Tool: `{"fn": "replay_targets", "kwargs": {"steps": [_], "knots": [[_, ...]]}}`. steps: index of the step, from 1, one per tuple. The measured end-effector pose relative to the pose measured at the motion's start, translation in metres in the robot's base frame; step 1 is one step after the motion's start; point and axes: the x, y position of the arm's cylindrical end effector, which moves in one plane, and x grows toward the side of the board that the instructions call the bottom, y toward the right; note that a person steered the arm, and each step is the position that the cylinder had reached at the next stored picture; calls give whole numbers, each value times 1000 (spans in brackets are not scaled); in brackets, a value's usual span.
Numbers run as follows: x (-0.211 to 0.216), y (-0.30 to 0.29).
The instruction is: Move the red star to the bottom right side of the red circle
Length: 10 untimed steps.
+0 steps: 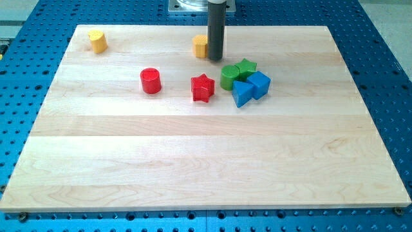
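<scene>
Red star (202, 87) sits right of red circle (150, 80); my tip (215, 58) stands behind the star, holding nothing; no writing.

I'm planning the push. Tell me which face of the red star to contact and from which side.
Judging by the layout, contact the red star on its right face, coming from the view's right and slightly above. The red circle lies to its left. My tip is behind the star, beside an orange block.
</scene>
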Motion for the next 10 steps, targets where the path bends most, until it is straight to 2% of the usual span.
{"fn": "replay_targets", "kwargs": {"steps": [2,4,6,7,8,9,10], "knots": [[0,2],[0,34],[35,34],[68,0],[131,-61],[194,-48],[238,-88]]}}
